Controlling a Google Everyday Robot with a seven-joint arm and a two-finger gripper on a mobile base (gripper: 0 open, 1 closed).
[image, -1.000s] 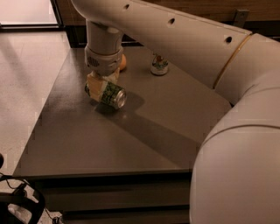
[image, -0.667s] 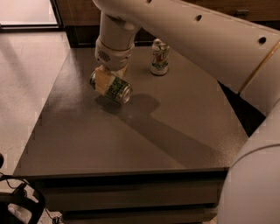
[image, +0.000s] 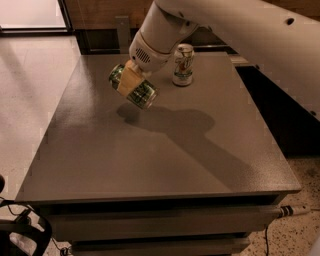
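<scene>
Your tool (image: 131, 83) is pinching a tilted green can (image: 145, 95) above the surface (image: 150, 170); a pale can (image: 183, 64) is standing at its two o'clock.

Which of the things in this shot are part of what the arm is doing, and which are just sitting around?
In hand: green can, held tilted in the air; gripper, above the rear left of the grey table, jaws shut on that can.
Lying about: white can, upright near the far edge, apart from the gripper; the table itself, merely underneath.
</scene>
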